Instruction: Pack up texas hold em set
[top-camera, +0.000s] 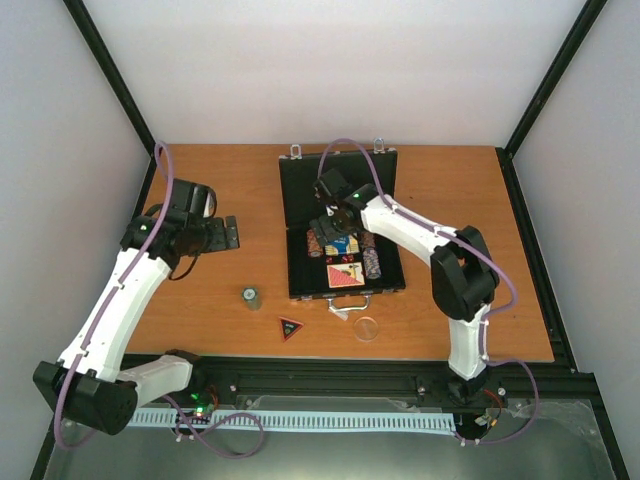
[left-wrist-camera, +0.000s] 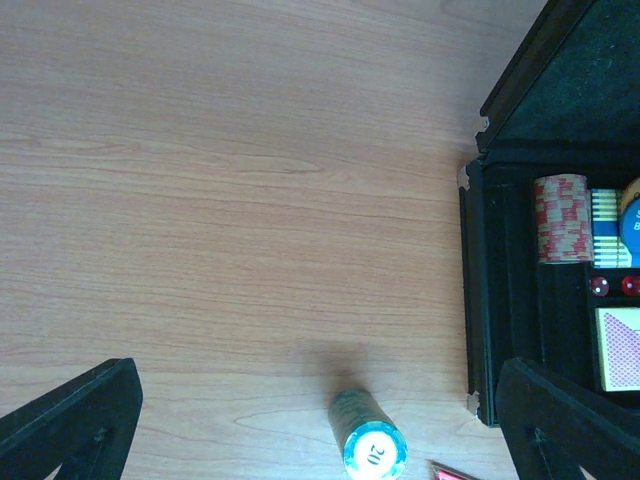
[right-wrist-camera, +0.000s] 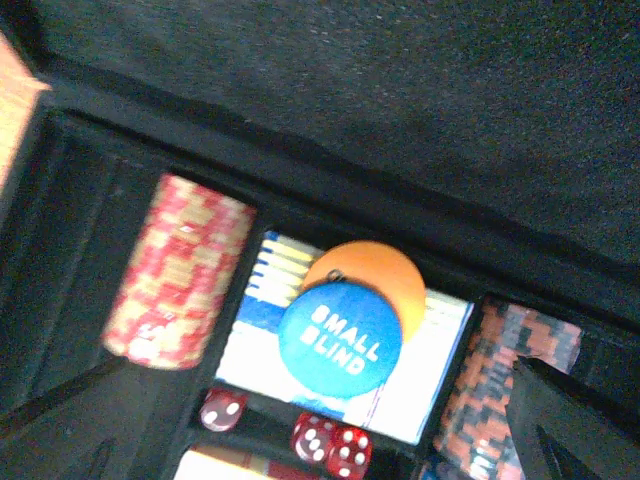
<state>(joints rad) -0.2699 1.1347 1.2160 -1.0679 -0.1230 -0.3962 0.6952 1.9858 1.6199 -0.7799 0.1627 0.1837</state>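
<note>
The black briefcase (top-camera: 300, 215) lies open in the middle of the table, its lid flat at the back. Its tray holds a red-and-cream chip stack (right-wrist-camera: 180, 270), a red-and-black chip stack (right-wrist-camera: 500, 390), red dice (right-wrist-camera: 330, 445) and a card deck (right-wrist-camera: 440, 385). The blue round button (right-wrist-camera: 340, 335) lies on that deck, over an orange disc (right-wrist-camera: 385, 270). A red-backed deck (top-camera: 345, 275) lies nearer the front. My right gripper (top-camera: 335, 215) hovers open and empty above the button. A green chip stack (left-wrist-camera: 370, 440) stands on the table left of the case. My left gripper (left-wrist-camera: 320, 380) is open above bare table, behind and left of it.
A red-and-black triangular piece (top-camera: 290, 327) and a clear round disc (top-camera: 367, 328) lie on the table in front of the case. The case's silver handle (top-camera: 345, 308) faces the front edge. The case wall (left-wrist-camera: 478, 300) is to the right of my left gripper and well below it.
</note>
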